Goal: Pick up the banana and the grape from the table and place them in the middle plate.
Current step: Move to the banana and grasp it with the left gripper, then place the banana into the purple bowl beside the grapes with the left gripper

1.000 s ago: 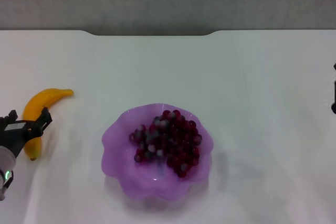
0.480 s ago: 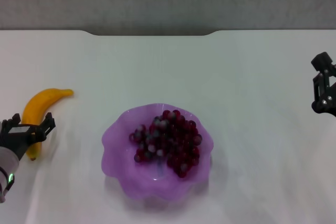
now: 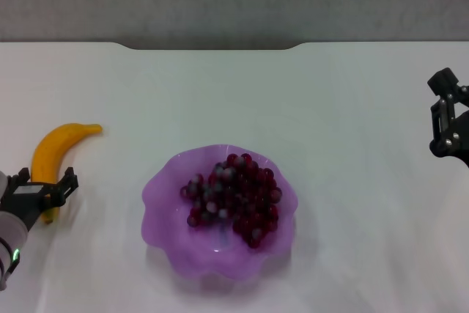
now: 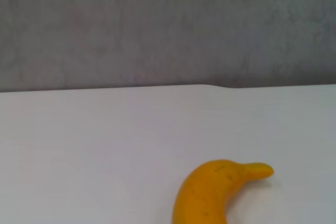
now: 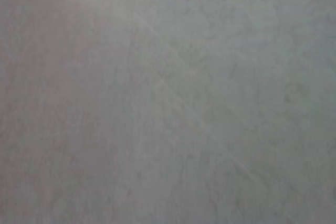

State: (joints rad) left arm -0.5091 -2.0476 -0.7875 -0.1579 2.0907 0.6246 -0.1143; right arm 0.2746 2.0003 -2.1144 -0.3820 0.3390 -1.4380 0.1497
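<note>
The grape (image 3: 233, 197) bunch already sits in the purple middle plate (image 3: 157, 194). The banana (image 3: 53, 153) lies on the bench (image 3: 220, 93) (left side), with the left claw (image 3: 45, 190) spread open over its near end.

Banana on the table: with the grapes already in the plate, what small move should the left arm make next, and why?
Probably lower the left gripper and shut its fingers on the banana. The grape bunch already lies in the middle plate, while the banana lies on the table, with the open fingers over its near end. The right gripper hangs at the far right edge, away from both.
</note>
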